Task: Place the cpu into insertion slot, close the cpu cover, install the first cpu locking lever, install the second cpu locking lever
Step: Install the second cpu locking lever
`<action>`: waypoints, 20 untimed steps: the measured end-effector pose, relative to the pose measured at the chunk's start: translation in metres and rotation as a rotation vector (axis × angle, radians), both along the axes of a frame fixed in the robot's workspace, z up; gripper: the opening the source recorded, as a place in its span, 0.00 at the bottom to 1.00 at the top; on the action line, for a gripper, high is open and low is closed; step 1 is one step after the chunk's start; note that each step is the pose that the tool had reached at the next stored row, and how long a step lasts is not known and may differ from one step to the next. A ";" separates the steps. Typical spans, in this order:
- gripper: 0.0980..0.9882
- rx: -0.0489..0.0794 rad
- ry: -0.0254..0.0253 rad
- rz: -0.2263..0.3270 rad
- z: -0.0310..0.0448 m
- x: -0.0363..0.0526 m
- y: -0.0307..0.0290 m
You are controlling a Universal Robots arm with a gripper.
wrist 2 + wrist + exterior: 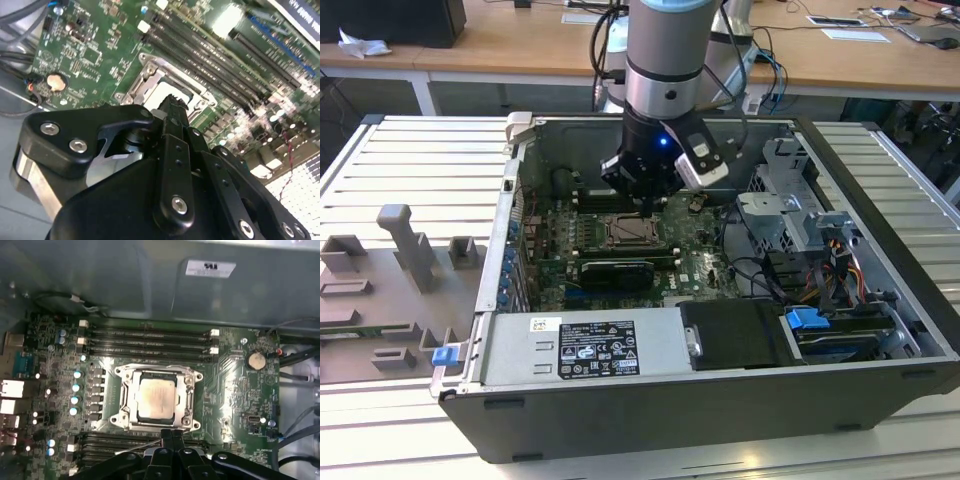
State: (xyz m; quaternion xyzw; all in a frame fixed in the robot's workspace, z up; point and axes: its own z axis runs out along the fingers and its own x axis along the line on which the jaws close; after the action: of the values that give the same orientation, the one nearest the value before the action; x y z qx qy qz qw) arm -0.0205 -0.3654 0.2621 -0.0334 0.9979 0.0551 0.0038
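- Your cpu (156, 399), a flat square chip with a dull silver-grey top, lies in the insertion slot (185, 416).
- The thin silver cpu cover (127, 390) frames it, lying flat.
- Your black hand (171, 436) hangs just above the socket's edge, fingers pressed together, holding nothing.
- A ribbed metal tabletop (410, 150) carries the open case.

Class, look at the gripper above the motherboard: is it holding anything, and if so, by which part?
Nothing is held. The gripper is shut with nothing between its tips, at the edge of the cpu cover, while the cpu sits in the insertion slot.
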 end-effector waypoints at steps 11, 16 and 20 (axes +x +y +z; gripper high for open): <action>0.01 0.000 0.0047 -0.007 -0.0088 -0.0007 -0.0031; 0.01 0.004 0.0064 -0.008 -0.0094 -0.0009 -0.0052; 0.01 0.010 0.0066 -0.009 -0.0114 -0.0024 -0.0115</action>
State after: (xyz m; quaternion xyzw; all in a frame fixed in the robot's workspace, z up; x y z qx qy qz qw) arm -0.0229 -0.3769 0.2508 -0.0287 0.9978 0.0601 0.0010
